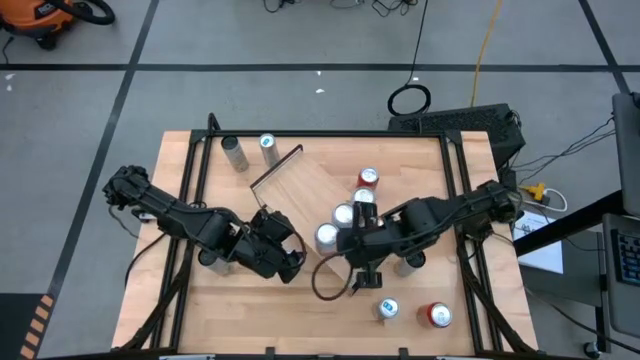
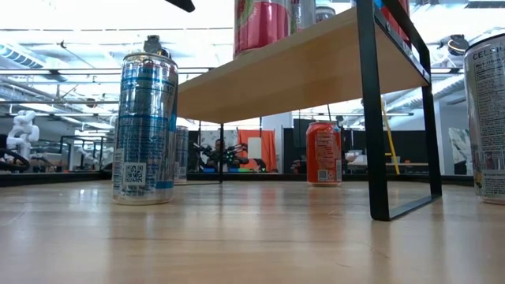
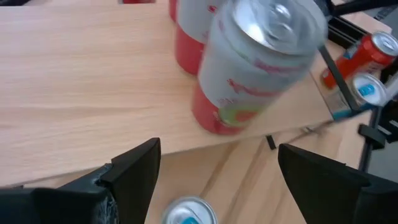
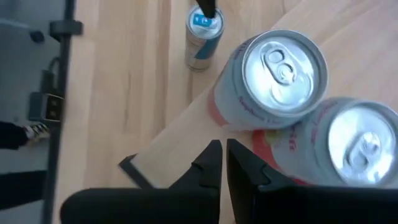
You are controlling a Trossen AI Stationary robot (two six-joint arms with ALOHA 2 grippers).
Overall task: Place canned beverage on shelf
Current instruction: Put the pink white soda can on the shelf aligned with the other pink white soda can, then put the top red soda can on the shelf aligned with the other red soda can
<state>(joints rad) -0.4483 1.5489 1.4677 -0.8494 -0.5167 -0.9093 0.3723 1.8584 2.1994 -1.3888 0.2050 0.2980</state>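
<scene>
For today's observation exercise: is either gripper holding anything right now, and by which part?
Nothing is held. The right gripper is shut on nothing, beside the cans on the shelf. The left gripper is open and empty.

The counter [image 2: 237,237] is light wood with a smooth, faintly glossy grain. The shelf [image 2: 292,67] is the same pale wood, its rail [image 2: 371,118] thin black metal with a matt coat. The blue-and-silver can [image 2: 144,126] is glossy printed metal. The pink-and-white cans [image 4: 273,78] have bright brushed-metal tops. The right end effector [image 4: 222,165] looks like matt black plastic.
</scene>
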